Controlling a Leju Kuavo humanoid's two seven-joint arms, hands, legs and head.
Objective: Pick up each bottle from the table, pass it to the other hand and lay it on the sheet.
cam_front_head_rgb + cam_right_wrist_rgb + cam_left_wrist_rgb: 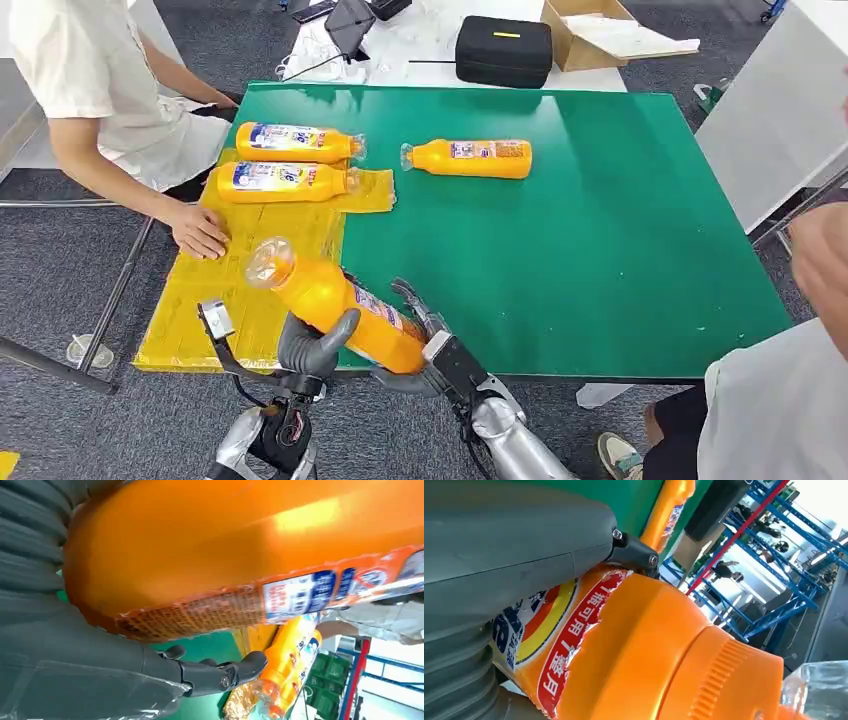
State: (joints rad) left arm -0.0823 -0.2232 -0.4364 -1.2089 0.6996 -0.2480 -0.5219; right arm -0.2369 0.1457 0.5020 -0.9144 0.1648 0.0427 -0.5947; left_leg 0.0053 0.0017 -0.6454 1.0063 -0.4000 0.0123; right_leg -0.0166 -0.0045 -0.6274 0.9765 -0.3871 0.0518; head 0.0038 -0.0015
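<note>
Keep left hand [315, 345] wrapped firm on bottle [335, 305] before opening right hand [425, 340], now gripping its base; then lower onto sheet [200, 300].

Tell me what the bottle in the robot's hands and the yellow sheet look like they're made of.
Held bottle: likely glossy orange plastic, judging by the bright highlight along its body, a ribbed orange cap under clear wrap, and a printed film label torn at the edge. Yellow sheet: probably thin, shiny plastic film; it looks wrinkled and reflective.
</note>
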